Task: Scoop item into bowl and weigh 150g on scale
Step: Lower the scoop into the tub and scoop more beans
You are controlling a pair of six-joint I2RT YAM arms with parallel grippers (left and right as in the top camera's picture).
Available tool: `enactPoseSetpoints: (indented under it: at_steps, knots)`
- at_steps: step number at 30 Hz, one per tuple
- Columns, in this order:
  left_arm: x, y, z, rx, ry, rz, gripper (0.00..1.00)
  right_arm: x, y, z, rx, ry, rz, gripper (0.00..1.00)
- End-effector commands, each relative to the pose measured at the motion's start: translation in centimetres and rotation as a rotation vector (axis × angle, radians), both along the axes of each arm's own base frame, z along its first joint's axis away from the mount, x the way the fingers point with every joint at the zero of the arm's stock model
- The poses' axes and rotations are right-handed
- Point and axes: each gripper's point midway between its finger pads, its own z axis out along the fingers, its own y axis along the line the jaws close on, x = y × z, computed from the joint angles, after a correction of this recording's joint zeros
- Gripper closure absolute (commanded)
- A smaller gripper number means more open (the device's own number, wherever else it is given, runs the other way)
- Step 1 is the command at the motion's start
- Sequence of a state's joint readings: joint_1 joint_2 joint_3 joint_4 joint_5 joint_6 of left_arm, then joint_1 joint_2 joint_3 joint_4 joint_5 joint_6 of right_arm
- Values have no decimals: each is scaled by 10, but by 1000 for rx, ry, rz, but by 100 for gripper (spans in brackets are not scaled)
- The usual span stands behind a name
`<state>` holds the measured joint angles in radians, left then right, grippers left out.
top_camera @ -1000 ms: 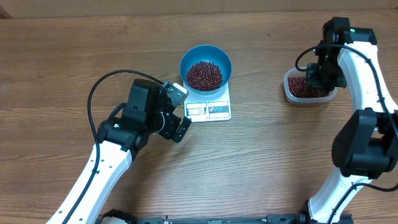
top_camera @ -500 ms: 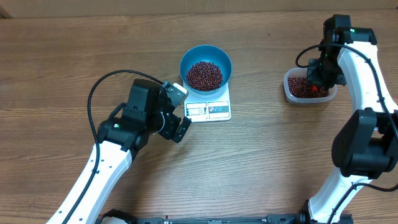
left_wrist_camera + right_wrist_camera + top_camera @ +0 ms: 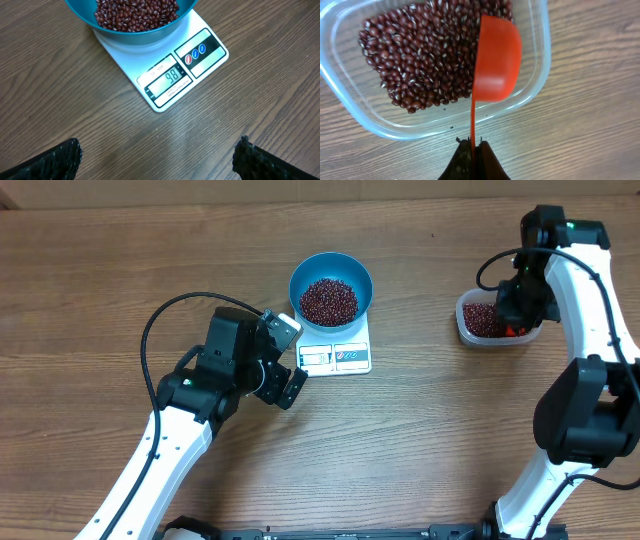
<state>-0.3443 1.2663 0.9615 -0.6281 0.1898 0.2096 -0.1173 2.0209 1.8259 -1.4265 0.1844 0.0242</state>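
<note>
The blue bowl (image 3: 296, 280) stands on the white scale (image 3: 350, 357) and holds a heap of red-brown beans (image 3: 329, 300). In the left wrist view the scale (image 3: 205, 55) shows 98 under the bowl (image 3: 145, 36). My left gripper (image 3: 290, 358) is open beside the scale's left front corner, with only bare table between its fingers (image 3: 55, 160). My right gripper (image 3: 472, 145) is shut on the thin handle of a red scoop (image 3: 495, 57). The scoop is turned on edge over the right side of a clear tub (image 3: 535, 90) of beans (image 3: 420, 55).
The clear tub (image 3: 470, 335) sits at the right of the wooden table, under my right gripper (image 3: 512, 320). A black cable loops over the left arm (image 3: 165, 315). The right arm's base stands at the front right.
The right wrist has shifted slightly over the tub, and the red scoop now shows at the tub's right side. The left arm has not moved.
</note>
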Motion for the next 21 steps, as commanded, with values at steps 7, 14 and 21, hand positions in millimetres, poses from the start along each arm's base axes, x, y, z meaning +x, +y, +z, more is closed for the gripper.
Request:
enactPoseSetpoints:
  at_steps: [7, 14, 21]
  knots:
    - [1, 2, -3, 2, 10, 16, 0, 14, -13, 3, -65, -29, 65, 96]
    - [1, 2, -3, 2, 10, 17, 0, 8, -11, -26, -14, 33, 60, 96]
    - [1, 2, -3, 2, 10, 16, 0, 5, 9, -39, 121, 42, 80, 96]
